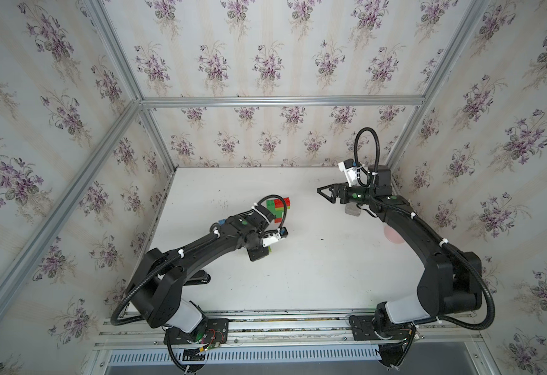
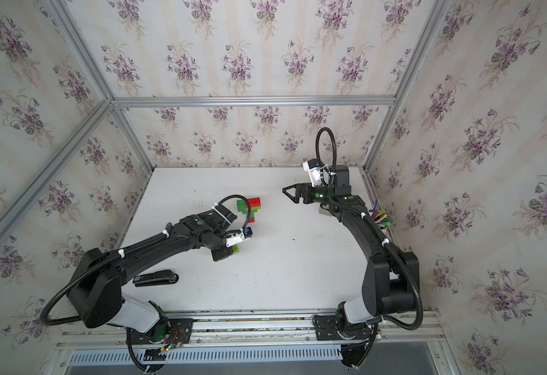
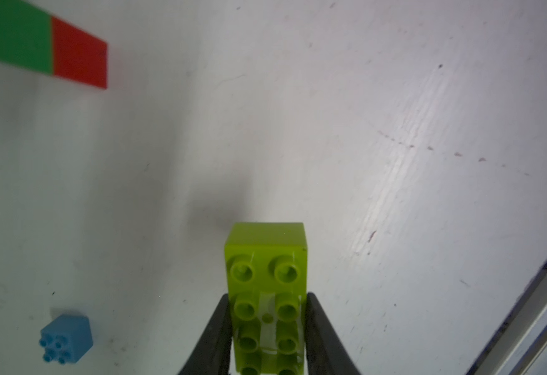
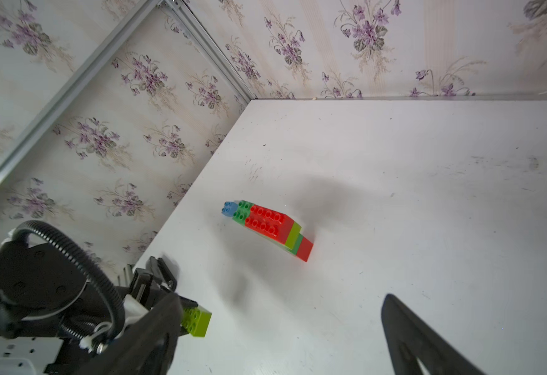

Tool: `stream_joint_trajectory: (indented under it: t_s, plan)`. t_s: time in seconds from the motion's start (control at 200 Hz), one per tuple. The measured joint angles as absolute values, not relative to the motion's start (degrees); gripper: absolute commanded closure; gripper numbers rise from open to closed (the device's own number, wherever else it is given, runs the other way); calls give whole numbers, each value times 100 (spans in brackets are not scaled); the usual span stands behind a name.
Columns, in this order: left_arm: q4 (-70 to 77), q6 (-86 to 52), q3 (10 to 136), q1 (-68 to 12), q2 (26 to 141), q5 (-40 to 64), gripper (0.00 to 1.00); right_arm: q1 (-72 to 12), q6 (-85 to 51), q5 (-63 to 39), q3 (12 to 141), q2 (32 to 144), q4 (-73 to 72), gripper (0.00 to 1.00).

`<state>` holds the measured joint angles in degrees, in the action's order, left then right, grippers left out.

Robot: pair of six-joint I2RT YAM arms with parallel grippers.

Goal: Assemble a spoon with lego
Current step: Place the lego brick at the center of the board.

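Enclosure walls: striped cream wallpaper with purple violet sprigs on the back and both sides; aluminium extrusion frame along edges and corners; white tabletop, scuffed, speckled with dark marks, glossy streak in the left wrist view; aluminium rails along the near edge; slotted grey vent strip below them; light soft, shadows blurred

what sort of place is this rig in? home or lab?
Probably a lab data-collection booth, not a home: floral wallpaper panels set in an aluminium frame, a white tabletop, and the left arm and right arm bolted to a metal rail.
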<state>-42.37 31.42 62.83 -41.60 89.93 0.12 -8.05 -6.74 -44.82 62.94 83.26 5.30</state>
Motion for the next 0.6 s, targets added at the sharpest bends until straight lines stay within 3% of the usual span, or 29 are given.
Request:
stream_joint_trajectory:
  t_s: [0.185, 0.6]
  plan:
    - [-4187, 3081, 6849, -4818, 10191, -84, 81, -801, 119, -4139, 5382, 7546, -67, 0]
    - [-4051, 3079, 7260, -4976, 10890, 10, 57, -797, 987, -3798, 5146, 7238, -274, 0]
